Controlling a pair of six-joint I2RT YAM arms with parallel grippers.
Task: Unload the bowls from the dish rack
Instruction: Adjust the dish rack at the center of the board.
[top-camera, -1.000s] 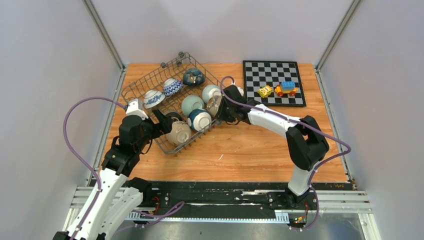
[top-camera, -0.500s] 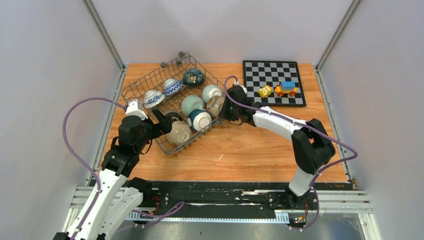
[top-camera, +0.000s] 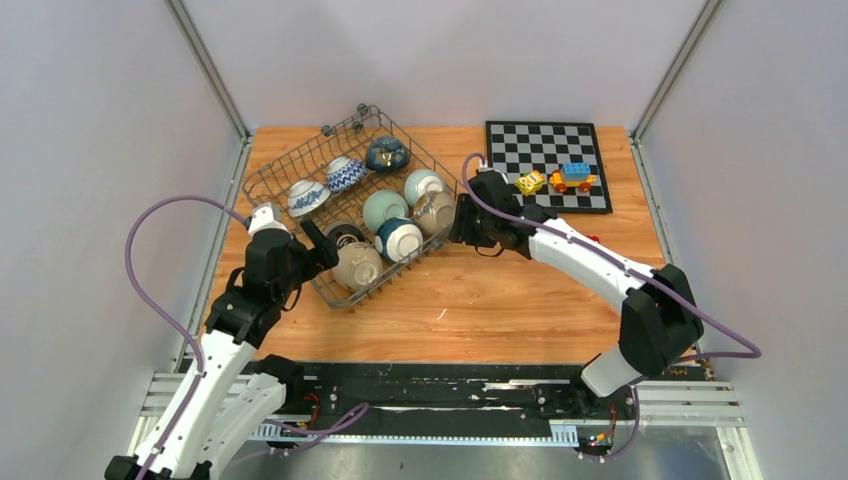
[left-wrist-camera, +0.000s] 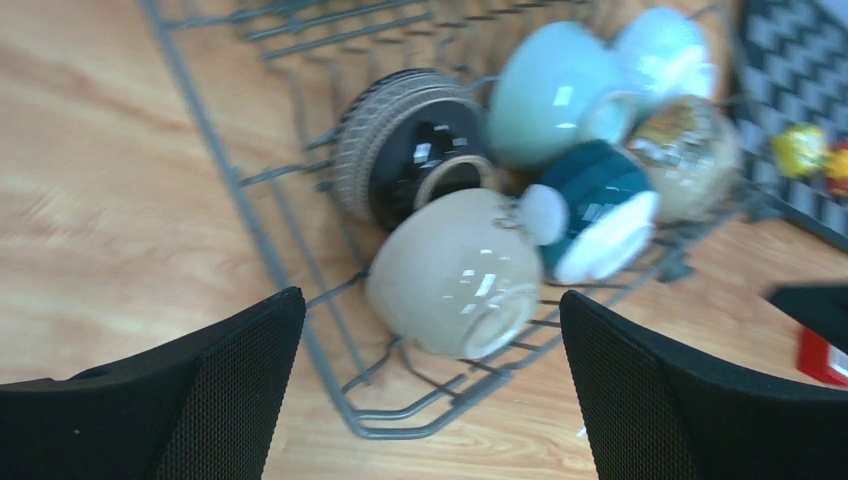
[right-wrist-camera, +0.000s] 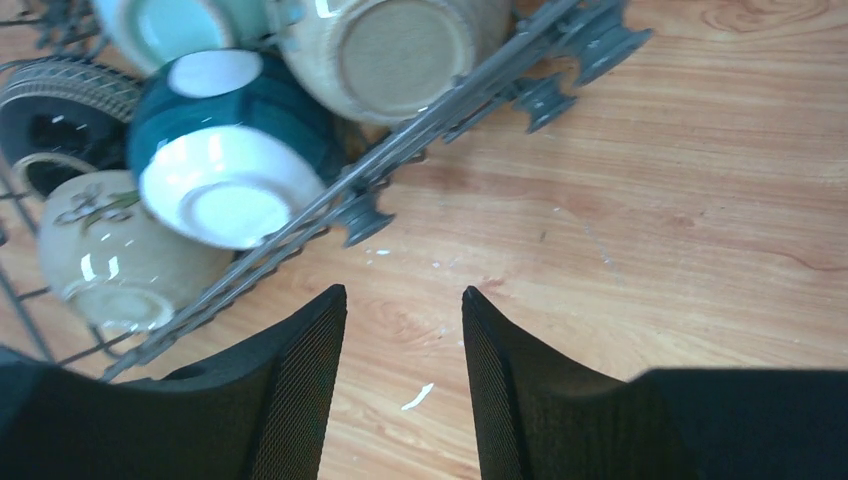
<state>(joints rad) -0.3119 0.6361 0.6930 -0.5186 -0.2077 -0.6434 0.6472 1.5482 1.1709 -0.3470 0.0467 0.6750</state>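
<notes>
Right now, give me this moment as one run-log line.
left gripper: open, facing beige bowl | right gripper: open, outside dish rack | held: nothing

Dish rack (top-camera: 300, 150) crowded: bowls (top-camera: 385, 212) sit packed between the prongs with narrow gaps. The rack's wire wall stands between the right gripper (right-wrist-camera: 403, 295) and the dark teal bowl (right-wrist-camera: 230, 150). Bare table (top-camera: 500, 300) in front of the rack gives open passage. Chessboard (top-camera: 545, 150) with toy blocks (top-camera: 572, 177) occupies the far right.

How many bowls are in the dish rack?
9 round ceramic bowls in the grey wire dish rack: three along its far row, six clustered nearer; others may be hidden.
</notes>
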